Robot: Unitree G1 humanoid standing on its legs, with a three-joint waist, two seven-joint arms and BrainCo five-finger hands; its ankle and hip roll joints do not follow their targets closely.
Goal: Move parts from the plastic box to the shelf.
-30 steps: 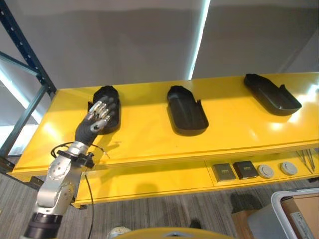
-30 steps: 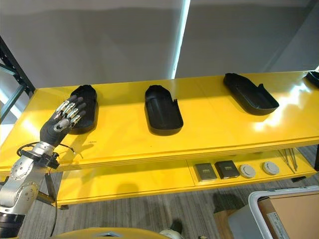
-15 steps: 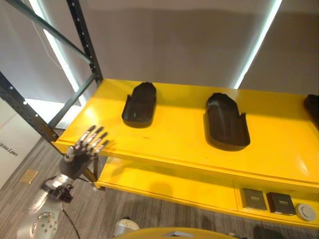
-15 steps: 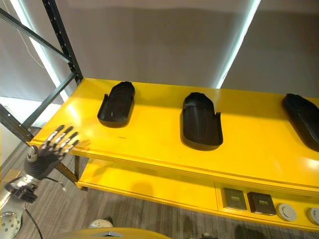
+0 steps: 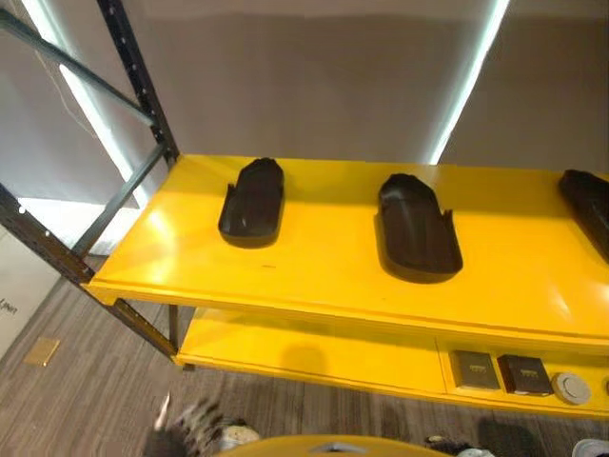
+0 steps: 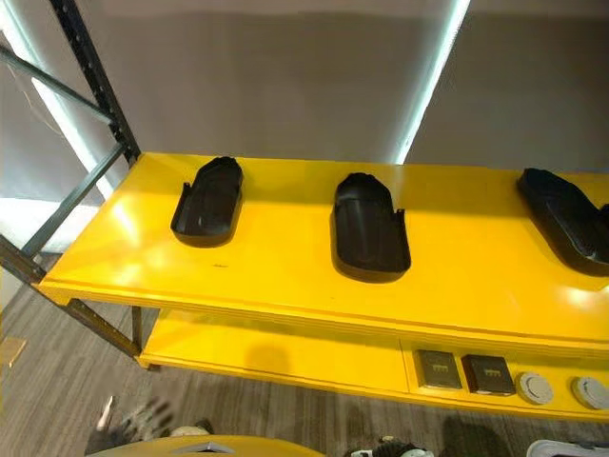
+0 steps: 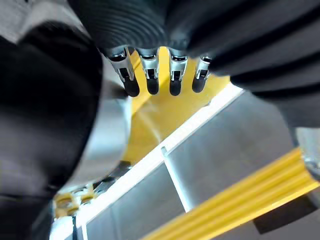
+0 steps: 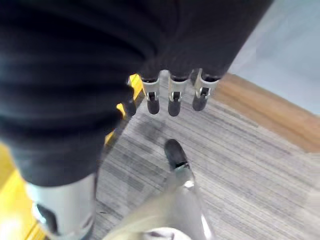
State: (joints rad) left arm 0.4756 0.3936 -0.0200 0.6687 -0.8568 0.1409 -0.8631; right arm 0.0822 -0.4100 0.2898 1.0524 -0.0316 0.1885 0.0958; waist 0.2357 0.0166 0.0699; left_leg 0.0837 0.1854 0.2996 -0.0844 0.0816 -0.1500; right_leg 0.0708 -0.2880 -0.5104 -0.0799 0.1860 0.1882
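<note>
Parts are lying in a row on the yellow shelf [image 5: 314, 276]: going left to right, a black part [image 5: 253, 200] near the dark upright post [image 5: 135, 71], a second black part [image 5: 417, 228] mid-shelf, and a third black part [image 6: 563, 219] running off the far edge. On the lower tier [image 6: 285, 357], small square and round items [image 6: 485, 374] are sitting toward the right. The left hand [image 5: 195, 426] is hanging low over the floor [image 5: 86, 381], well below and in front of the leftmost part, its fingers [image 7: 151, 75] hanging straight and side by side with nothing between them. The right hand [image 8: 172, 95] is likewise dangling over grey flooring, fingers loose and carrying nothing (the plastic box is showing beside this hand). Judging by both unladen hands and three parts already set down, the robot appears to be between deliveries, with the shelf's bare stretches leaving room for more. The next move likely calls for turning toward the box, reaching in with relaxed fingers, curling them round another part, and bringing it up to an unoccupied patch between or beside those already placed.
</note>
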